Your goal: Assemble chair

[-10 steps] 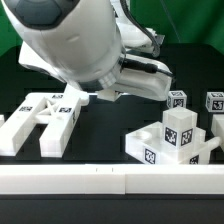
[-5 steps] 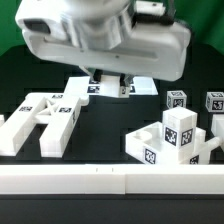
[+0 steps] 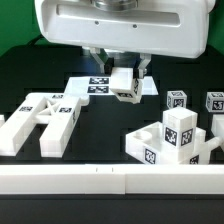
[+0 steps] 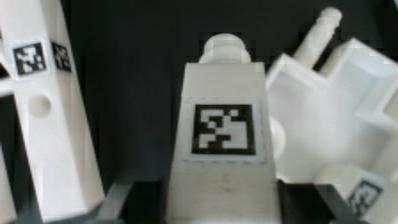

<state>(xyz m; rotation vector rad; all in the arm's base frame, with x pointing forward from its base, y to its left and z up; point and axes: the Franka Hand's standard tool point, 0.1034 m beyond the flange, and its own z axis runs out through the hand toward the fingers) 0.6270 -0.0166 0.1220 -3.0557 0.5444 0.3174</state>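
Across the black surface (image 3: 100, 130) a white rail (image 3: 110, 180) lines the near edge, and the backdrop behind is green. The marker board (image 3: 90, 84) lies flat on the surface. At the exterior view's left rests an H-shaped chair frame (image 3: 40, 120). At its right stands the seat block (image 3: 150, 152) with a tagged block on top, and 2 small tagged pieces (image 3: 177, 99) stand behind it. Over the marker board, the jaws are closed on 1 chair piece (image 3: 125, 86) (image 4: 222, 130) with a peg at its end, held clear of the surface. The arm (image 3: 120, 25) blocks the far side.
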